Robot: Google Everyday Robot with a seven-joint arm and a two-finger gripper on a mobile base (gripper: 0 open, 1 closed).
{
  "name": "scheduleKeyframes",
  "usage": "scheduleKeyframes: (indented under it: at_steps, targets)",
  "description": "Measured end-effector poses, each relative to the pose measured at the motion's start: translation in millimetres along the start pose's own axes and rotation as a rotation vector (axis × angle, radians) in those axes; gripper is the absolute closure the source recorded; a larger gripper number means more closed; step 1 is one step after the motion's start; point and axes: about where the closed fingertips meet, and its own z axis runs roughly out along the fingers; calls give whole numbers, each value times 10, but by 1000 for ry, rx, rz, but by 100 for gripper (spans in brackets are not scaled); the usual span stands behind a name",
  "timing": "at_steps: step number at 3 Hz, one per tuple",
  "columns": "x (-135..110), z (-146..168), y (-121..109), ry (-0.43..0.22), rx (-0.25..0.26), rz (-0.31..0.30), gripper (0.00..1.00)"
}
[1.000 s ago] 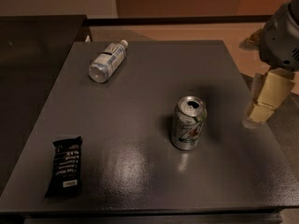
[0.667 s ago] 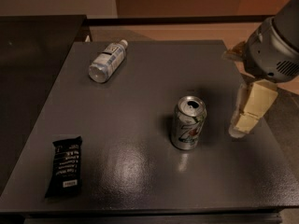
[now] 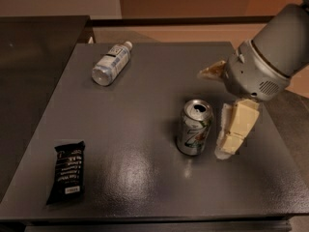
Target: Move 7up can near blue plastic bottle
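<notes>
The 7up can stands upright on the dark grey table, right of centre, silver with a green and red logo. The blue plastic bottle lies on its side at the far left of the table, white cap pointing away. My gripper hangs at the can's right side, just beside it and apart from it. It is open and empty: one cream finger reaches down next to the can, the other sits behind and above it.
A flat black snack bar wrapper lies near the table's front left corner. The grey arm housing fills the upper right. A dark counter adjoins the table on the left.
My gripper has moved left and down from the table's right edge to right beside the can. The can, the bottle and the wrapper have not moved.
</notes>
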Motion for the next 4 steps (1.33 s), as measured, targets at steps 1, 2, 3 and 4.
scheduleKeyframes:
  at_steps: [1,2,3,4]
  targets:
    - [-107,158,75,-41,-41,-33,0]
    - [-187,265,122,-64,-67,-53,18]
    - [-207,285,107,-68,-65,-61,41]
    - [-210,258,46,-62,-51,-67,64]
